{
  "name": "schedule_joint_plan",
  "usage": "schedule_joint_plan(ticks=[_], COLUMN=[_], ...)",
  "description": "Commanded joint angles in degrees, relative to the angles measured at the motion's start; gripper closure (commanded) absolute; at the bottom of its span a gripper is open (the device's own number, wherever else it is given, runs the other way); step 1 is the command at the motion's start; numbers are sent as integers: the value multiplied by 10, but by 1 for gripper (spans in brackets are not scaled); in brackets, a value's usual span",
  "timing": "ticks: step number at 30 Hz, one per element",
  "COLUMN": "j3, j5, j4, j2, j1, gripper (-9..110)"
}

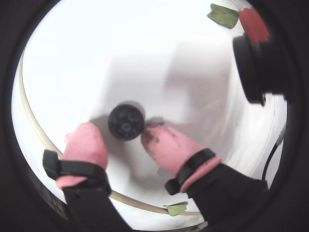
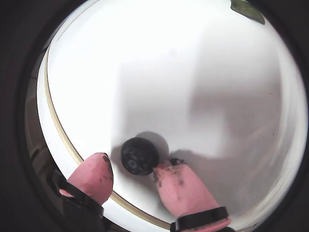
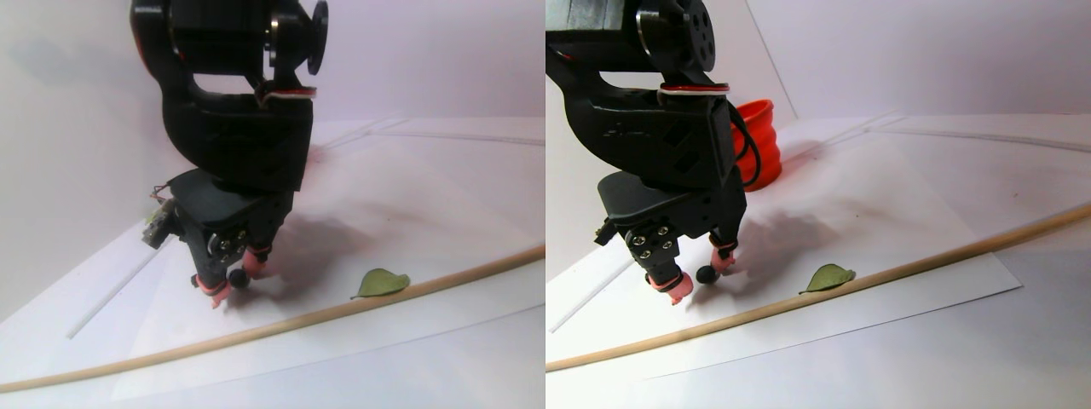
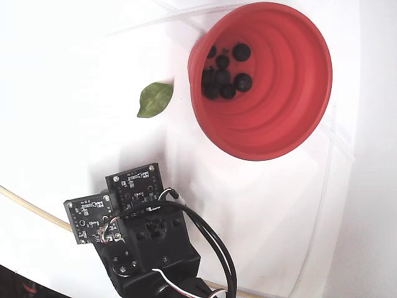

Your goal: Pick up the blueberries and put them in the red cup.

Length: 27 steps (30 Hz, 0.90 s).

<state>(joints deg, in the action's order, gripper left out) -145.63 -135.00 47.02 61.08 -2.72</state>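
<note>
One blueberry (image 1: 126, 121) between pincer (image 1: 120, 140) fingertips

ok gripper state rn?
Gripper: open, pink fingertips either side of a blueberry on the white sheet, not yet shut on it.

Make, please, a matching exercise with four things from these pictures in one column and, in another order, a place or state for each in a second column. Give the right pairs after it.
Things:
1. single blueberry
2. red cup
3. green leaf
4. gripper

Places or states:
A. lies flat on the white paper beside the cup in the fixed view
B. holds several dark berries
C. sits on the paper between two pink fingertips
D. open, lowered to the table around a berry

Pairs: 1-C, 2-B, 3-A, 4-D
</note>
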Motion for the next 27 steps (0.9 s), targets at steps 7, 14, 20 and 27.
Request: schedule_joint_plan(ticks=[7,14,20,27], j3=[11,14,16,20], j5=[1,4,5,12], j4=[27,33,39,49], j2=[-17,-20,-22,-27], j1=[-4,-2,-2,-3], gripper=[86,87,88,90])
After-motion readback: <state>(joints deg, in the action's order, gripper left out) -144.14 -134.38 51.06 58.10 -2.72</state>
